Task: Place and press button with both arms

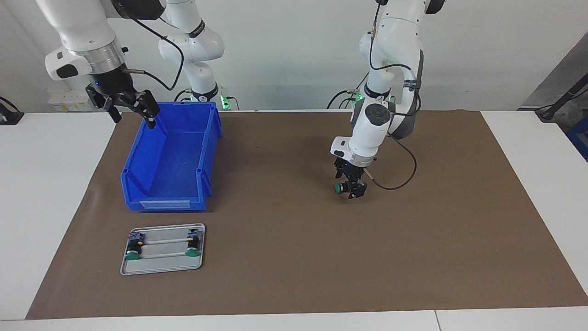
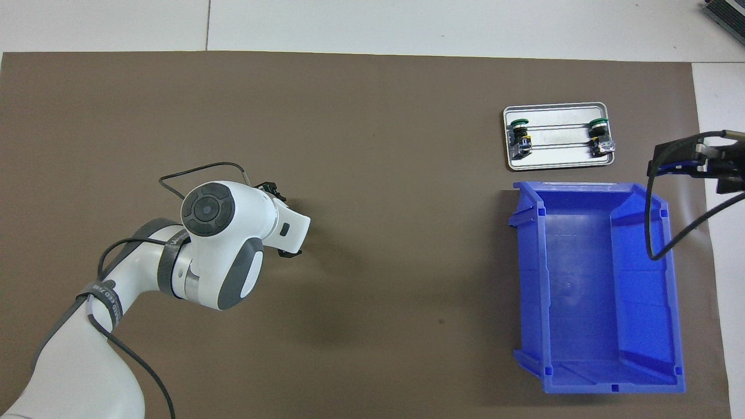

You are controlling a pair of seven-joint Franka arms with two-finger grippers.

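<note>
Left claw (image 1: 350, 187) down on brown mat, fingers spread around button (image 1: 339, 187) mid-bench. Right claw (image 1: 130, 105) raised, open, empty, over blue bin (image 1: 171, 156) corner.

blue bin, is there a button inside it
No. In the overhead view the blue bin shows only its bare floor; two buttons sit on the metal tray beside it.

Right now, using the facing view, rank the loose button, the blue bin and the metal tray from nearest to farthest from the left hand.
1. Loose button: directly at the left hand, between its fingers on the mat.
2. Blue bin: toward the right arm's end of the table.
3. Metal tray: same end, farther from the robots than the bin.
</note>
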